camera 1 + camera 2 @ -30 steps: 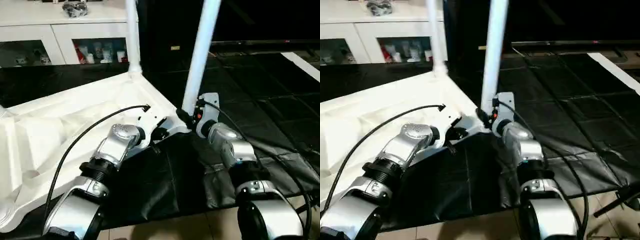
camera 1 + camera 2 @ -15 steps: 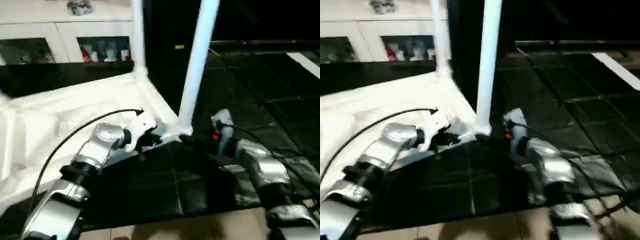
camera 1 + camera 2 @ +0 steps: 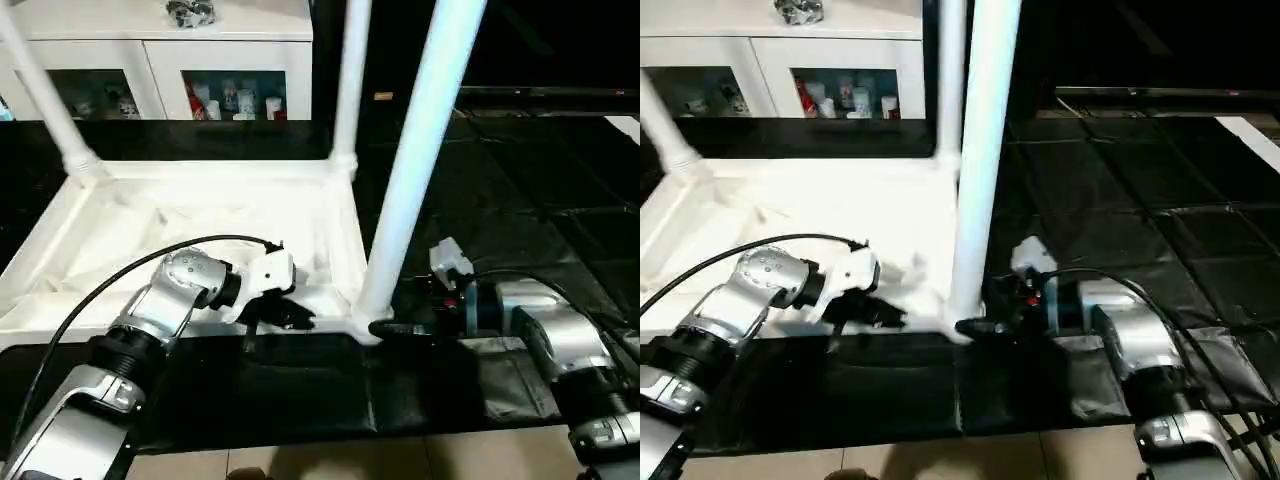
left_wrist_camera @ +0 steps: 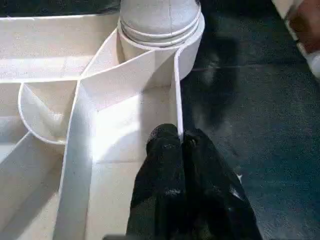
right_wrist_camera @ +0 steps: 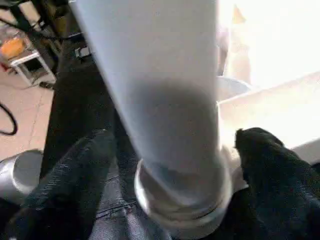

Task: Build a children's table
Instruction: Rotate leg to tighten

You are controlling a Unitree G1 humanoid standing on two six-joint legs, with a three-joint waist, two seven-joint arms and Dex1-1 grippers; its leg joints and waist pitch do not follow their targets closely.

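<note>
While the tabletop lies upside down at centre left of the head views, three legs are seen standing in its corner sockets. The near leg rises at frame centre, and its base is straddled by the spread fingers of the right gripper without being clamped. The left gripper is pinched shut on the rim of the tabletop, just beside that socket. If the leg is not fully seated, it could tip or pop out once released. A sideways knock from either right finger could cause it. The fourth leg is not visible.
</note>
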